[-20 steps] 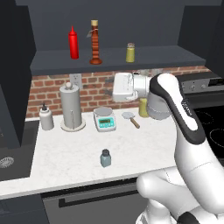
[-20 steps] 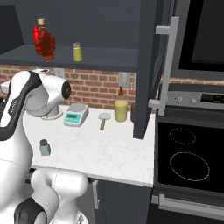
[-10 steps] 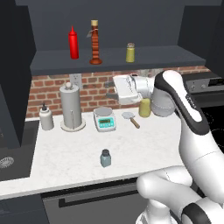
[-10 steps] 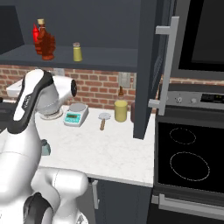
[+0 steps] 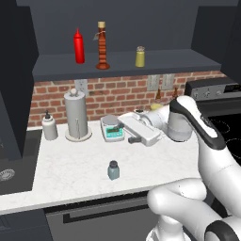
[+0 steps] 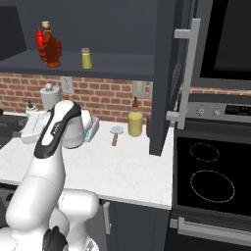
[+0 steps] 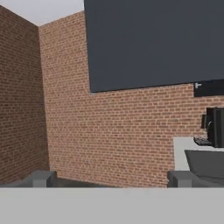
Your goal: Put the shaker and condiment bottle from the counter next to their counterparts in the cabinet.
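Note:
The shaker (image 5: 113,170), a squat pale blue-grey jar with a dark cap, stands alone near the front of the white counter (image 5: 70,164). The condiment bottle (image 5: 101,45), tall, ribbed and reddish-brown, stands on the cabinet shelf (image 5: 127,66) right beside the red squeeze bottle (image 5: 79,46); the yellow-olive shaker (image 5: 140,57) is further right. My gripper (image 5: 128,131) hangs over the counter behind and to the right of the shaker, pointing left, well apart from it. In the hand view my gripper (image 7: 109,178) is open, empty, and faces a brick wall.
A paper towel holder (image 5: 77,115), a soap dispenser (image 5: 49,127) and a small scale (image 5: 113,128) line the back of the counter. A sink (image 5: 7,174) lies left. A yellow jar (image 6: 135,124), an open cabinet door (image 6: 166,73) and the stove (image 6: 211,181) are to the right.
The arm has come down from just under the shelf to a lower height over the counter, with the hand still pointing left. The jaws stay open and empty.

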